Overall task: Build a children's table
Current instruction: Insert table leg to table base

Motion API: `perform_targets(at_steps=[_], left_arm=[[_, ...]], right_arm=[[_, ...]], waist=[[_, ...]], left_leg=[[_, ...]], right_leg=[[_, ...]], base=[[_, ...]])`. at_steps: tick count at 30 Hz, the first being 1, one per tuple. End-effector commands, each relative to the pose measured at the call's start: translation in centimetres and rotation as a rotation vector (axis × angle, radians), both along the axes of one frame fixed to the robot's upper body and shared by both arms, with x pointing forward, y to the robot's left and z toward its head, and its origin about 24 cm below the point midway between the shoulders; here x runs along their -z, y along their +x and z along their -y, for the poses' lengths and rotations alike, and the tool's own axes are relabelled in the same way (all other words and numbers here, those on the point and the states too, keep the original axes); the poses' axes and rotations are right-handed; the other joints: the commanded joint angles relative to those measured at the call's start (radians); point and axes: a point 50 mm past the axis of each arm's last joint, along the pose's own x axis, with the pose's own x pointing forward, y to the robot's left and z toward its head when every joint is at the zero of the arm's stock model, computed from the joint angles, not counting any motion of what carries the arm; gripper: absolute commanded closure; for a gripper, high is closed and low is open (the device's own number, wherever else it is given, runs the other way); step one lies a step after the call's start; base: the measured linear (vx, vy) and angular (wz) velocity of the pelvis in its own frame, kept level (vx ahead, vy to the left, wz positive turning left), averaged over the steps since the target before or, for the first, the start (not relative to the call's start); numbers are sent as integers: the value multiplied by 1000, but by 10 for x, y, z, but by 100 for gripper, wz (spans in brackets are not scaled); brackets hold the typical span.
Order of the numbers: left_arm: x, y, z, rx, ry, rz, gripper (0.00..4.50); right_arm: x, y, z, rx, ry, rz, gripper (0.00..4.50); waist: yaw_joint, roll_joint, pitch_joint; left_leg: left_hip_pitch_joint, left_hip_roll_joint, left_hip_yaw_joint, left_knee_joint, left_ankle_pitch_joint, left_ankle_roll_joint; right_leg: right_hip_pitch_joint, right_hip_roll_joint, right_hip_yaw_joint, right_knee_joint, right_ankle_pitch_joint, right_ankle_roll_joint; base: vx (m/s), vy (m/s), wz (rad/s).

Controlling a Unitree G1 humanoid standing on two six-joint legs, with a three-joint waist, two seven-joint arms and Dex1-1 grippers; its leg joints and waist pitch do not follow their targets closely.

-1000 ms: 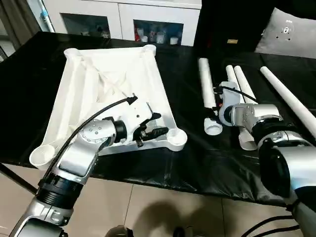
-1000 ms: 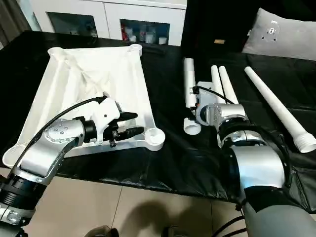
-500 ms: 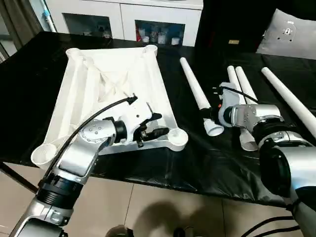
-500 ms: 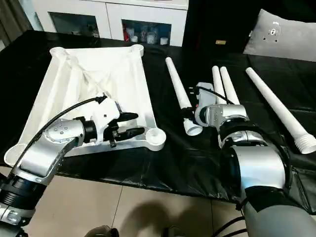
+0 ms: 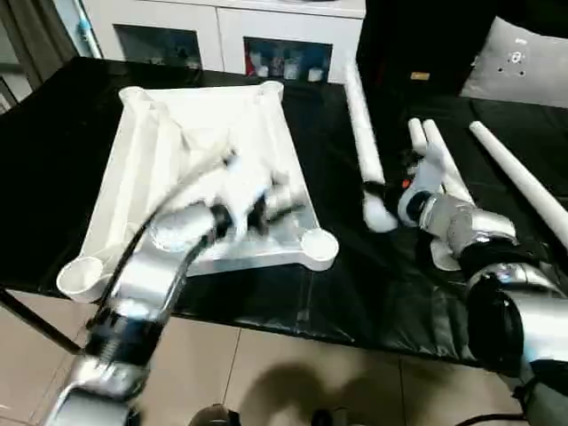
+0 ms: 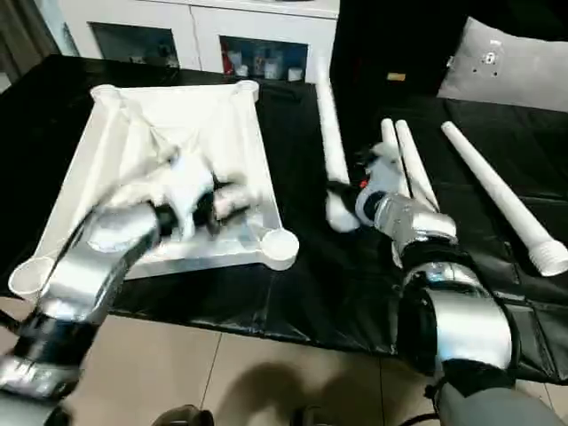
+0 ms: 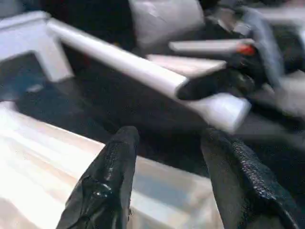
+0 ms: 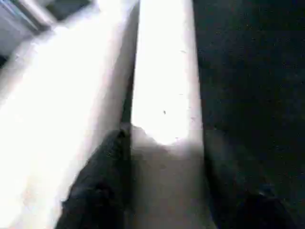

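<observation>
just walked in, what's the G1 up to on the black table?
It is putting together a children's table. The white plastic rectangular table top lies upside down on the black-covered work table, its round corner sockets empty. The right end effector is closed on one long white tapered tube leg near its wide collar end, carrying it tilted off the cover. The left end effector, fingers apart and holding nothing, hovers over the top's near edge. Three more white legs lie to the right.

Black-covered work table spanning most of the frame. White glass-door cabinet along the top edge, grey cushion upper right. Beige tiled floor across the bottom.
</observation>
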Motion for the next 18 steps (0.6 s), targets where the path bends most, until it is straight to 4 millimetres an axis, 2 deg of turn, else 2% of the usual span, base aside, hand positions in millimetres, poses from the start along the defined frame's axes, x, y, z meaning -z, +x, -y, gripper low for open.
perform_targets(at_steps=[1,3,5,6,8,11,12,13,17,18], left_arm=[[-25,8,-3,-46,-183,9,181],[-35,8,0,-23,-270,-1,174],[-39,8,2,-10,-304,-4,169],[-48,7,7,16,-353,0,155],[-57,5,12,49,-412,-8,131],[-64,4,17,77,-467,-29,123],[-68,2,23,107,-477,-39,94],[-68,1,25,117,-478,-42,89],[-68,-2,31,135,-484,-59,77],[-67,-2,33,137,-485,-64,59]], right_arm=[[-17,-6,-3,-119,150,156,262],[-19,-12,-3,-169,212,196,262],[-20,-16,-4,-198,246,222,263],[-24,-25,-6,-261,304,269,263],[-27,-36,-10,-324,354,303,263],[-31,-46,-12,-379,390,326,263],[-33,-52,-14,-416,420,341,263],[-34,-55,-16,-436,434,349,263],[-36,-65,-22,-491,451,360,263],[-36,-67,-24,-501,452,360,263]], waist=[[15,-5,-94],[23,-9,-95],[31,-11,-94],[34,-14,-89],[44,-11,-90],[51,-12,-88],[52,-12,-86],[54,-11,-85],[50,-13,-82],[50,-13,-83]], left_leg=[[1,56,-13,-51,-58,115],[-1,58,-14,-49,-36,134],[1,57,-13,-47,-37,141],[1,54,-11,-49,-41,142],[3,58,-12,-49,-33,145],[3,63,-16,-51,-42,131],[3,61,-14,-52,-58,117],[5,62,-16,-54,-69,109],[2,57,-18,-58,-69,94],[3,58,-19,-58,-68,91]], right_leg=[[82,-85,51,-62,-40,-252],[81,-85,48,-60,-25,-265],[78,-87,48,-62,-51,-263],[75,-83,47,-70,-91,-247],[72,-84,47,-71,-114,-228],[68,-87,45,-76,-159,-216],[67,-86,45,-81,-194,-203],[67,-89,46,-84,-220,-192],[66,-89,46,-93,-258,-154],[67,-90,47,-93,-259,-146]], base=[[0,0,0],[0,0,0],[0,0,0],[0,0,0],[0,0,0],[0,0,0],[0,0,0],[0,0,0],[0,0,0],[0,0,0]])
